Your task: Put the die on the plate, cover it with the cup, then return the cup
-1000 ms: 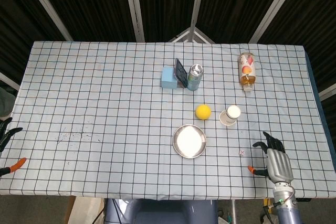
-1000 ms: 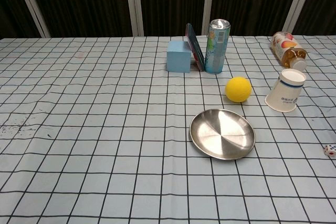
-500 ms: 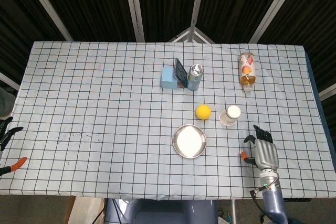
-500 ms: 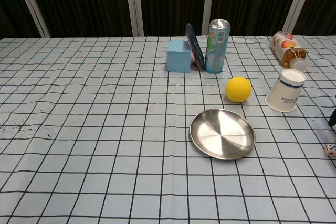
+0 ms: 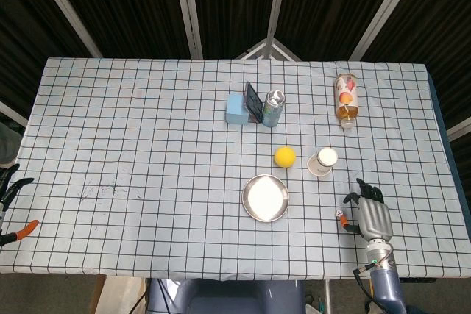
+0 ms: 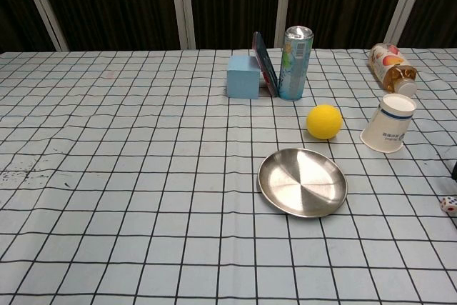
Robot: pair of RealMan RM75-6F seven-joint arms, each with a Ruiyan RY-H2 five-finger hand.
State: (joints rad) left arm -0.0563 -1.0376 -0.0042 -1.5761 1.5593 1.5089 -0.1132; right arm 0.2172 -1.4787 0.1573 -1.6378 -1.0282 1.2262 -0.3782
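1. The die [image 6: 449, 205] lies on the tablecloth [image 6: 107, 176] near the right edge of the chest view, well to the right of the plate [image 6: 302, 182]. It is not on the plate. In the head view it shows as a small pale speck just beside the thumb side of the right hand [image 5: 370, 215].
2. The right hand hovers close to the die with its fingers spread and nothing between them. Whether a fingertip touches the die cannot be told at this size; it appears apart.
3. The plate is bare. Its metal face shows only reflections.
4. The cup [image 6: 388, 123] stands mouth-down on the cloth, tilted slightly, beyond and to the right of the plate, with the yellow ball [image 6: 324, 121] between it and the plate's far rim. It is untouched in its starting spot.
5. The left hand [image 5: 10, 184] shows only at the left border of the head view, well apart from all task items. Its dark fingers look spread, holding nothing.
6. Progress judgement: no step is complete. The step in hand is the approach to grasp the die.
7. Remaining steps: grasp the die, place it on the plate, lower the cup over it, then return the cup to the cloth.
8. Other items: a blue box [image 6: 243, 76], a can [image 6: 295, 62] and a lying bottle [image 6: 391, 66] sit at the far side, clear of the working path.
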